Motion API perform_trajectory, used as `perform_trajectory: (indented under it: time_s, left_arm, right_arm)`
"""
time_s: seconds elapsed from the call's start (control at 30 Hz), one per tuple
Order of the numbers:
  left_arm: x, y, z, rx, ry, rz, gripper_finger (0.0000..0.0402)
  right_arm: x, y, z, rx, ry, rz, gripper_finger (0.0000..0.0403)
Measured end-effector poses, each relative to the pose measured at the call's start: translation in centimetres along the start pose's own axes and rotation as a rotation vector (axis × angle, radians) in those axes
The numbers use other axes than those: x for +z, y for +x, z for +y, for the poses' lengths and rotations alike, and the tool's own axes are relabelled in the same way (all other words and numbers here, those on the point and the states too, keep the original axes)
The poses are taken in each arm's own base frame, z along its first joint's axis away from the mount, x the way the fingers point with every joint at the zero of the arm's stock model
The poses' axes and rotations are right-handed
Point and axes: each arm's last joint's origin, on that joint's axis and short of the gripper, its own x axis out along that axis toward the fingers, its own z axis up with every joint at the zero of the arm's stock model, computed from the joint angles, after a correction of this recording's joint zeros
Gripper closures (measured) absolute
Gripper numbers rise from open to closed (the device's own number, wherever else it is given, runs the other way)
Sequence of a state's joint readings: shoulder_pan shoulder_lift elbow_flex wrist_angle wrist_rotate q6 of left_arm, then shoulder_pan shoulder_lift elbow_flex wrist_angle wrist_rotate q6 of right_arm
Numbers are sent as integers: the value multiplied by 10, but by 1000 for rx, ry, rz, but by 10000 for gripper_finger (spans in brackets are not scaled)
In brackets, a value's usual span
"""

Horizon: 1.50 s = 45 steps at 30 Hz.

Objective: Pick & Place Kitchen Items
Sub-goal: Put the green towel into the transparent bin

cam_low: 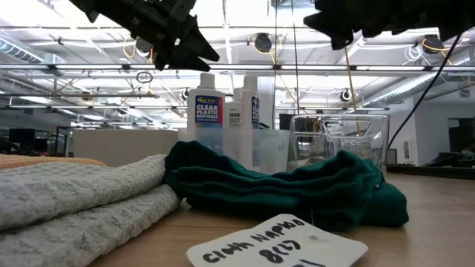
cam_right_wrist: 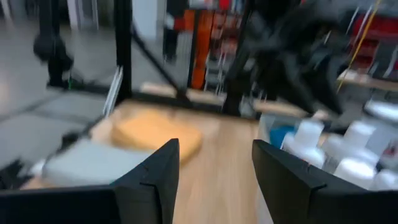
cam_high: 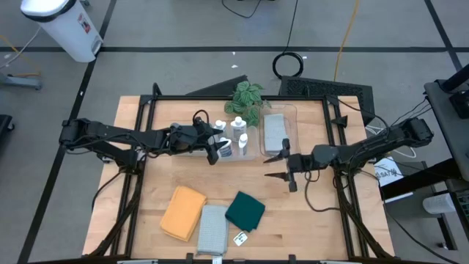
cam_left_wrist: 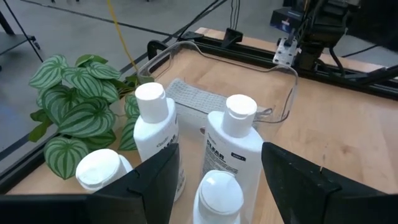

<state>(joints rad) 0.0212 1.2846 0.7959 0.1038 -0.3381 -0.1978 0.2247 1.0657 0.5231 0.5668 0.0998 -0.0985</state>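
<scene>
Left gripper (cam_high: 213,149) spread, empty, above white squeeze bottles (cam_left_wrist: 234,146) standing beside the plant (cam_high: 245,98); right gripper (cam_high: 278,167) spread, empty, near clear bin (cam_high: 291,111); orange cloth (cam_high: 182,212), grey-blue cloth (cam_high: 212,229), green cloth (cam_high: 245,210) at table front

Green leafy plant (cam_high: 245,97), clear plastic bin (cam_high: 291,111), white handwritten tag (cam_low: 276,247), white trash can (cam_high: 64,26)

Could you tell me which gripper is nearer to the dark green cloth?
The right. The right gripper hangs just beyond the dark green cloth, toward the bin side. The left gripper is farther off, over the white bottles.
</scene>
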Motion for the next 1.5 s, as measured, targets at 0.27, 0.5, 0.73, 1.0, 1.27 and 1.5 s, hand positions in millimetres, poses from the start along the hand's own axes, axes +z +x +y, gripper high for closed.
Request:
perform_trajectory:
  time_s: [0.27, 0.5, 0.73, 1.0, 1.27, 1.5]
  left_arm:
    - [1, 0, 0, 2, -27, -5, 167]
    - [0, 0, 0, 2, -31, -3, 167]
    - [0, 0, -1, 0, -74, 3, 167]
    - [0, 0, -1, -2, -112, 1, 167]
    - [1, 0, -1, -5, -122, -9, 167]
    - [1, 0, -1, -7, -134, -13, 167]
  right_arm:
    - [-6, -9, -1, -23, 14, -161, 233]
    - [2, 21, 31, 76, 26, 15, 237]
    - [-12, 94, 88, 143, -37, 465, 272]
    - [-62, 144, 107, 93, -9, 825, 390]
    - [-81, 136, 114, 38, 104, 984, 396]
    - [-79, 120, 136, -15, 205, 1044, 402]
